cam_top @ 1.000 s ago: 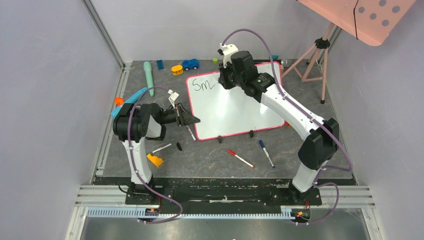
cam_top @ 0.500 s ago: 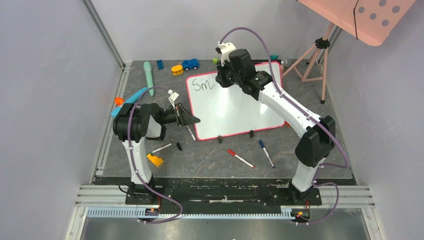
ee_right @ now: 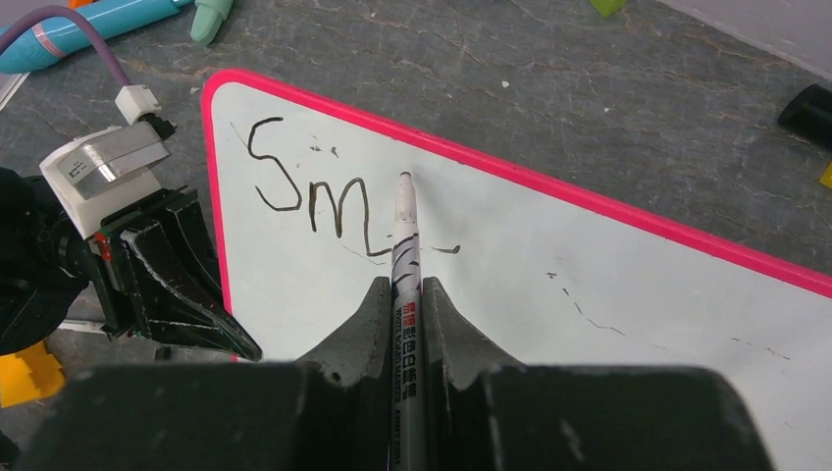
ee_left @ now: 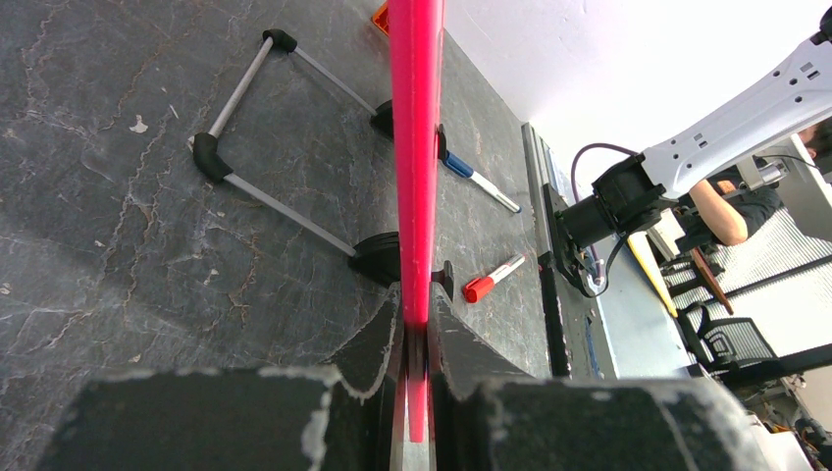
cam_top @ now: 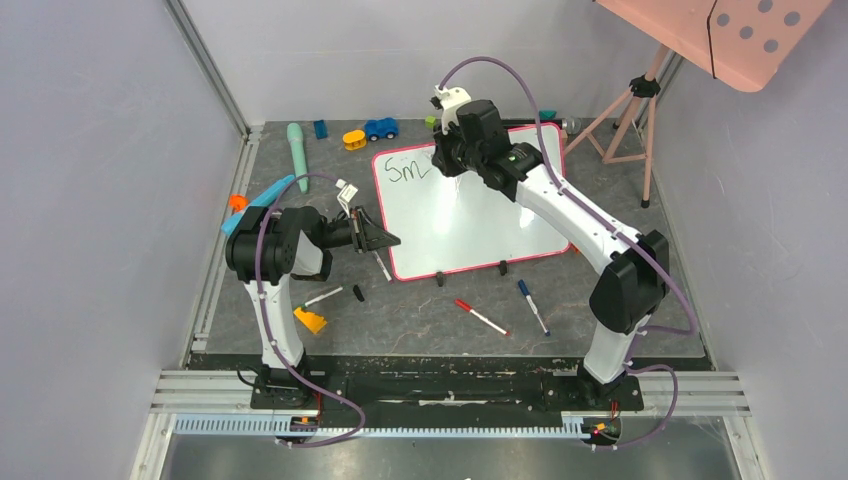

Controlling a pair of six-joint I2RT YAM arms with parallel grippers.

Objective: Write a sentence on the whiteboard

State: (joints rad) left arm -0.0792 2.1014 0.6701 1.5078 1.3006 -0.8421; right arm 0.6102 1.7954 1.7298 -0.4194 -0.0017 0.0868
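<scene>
The whiteboard (cam_top: 470, 215) stands tilted on the grey table, white with a pink-red frame (ee_right: 589, 196). Black marker writing (cam_top: 408, 170) reading "Sm" and a short stroke sits at its top left, also in the right wrist view (ee_right: 309, 196). My right gripper (cam_top: 452, 150) is shut on a white whiteboard marker (ee_right: 405, 245), its tip close to the board near the top edge, just right of the "m". My left gripper (cam_top: 385, 240) is shut on the board's left frame edge (ee_left: 416, 177) near the bottom corner.
A red marker (cam_top: 481, 317) and a blue marker (cam_top: 532, 306) lie in front of the board. A black-and-white marker (cam_top: 324, 296), a cap (cam_top: 358, 293) and an orange piece (cam_top: 311, 320) lie by the left arm. Toys (cam_top: 368, 132) sit at the back. A tripod (cam_top: 628, 115) stands back right.
My right gripper with the marker has barely moved. The left arm has not moved.
</scene>
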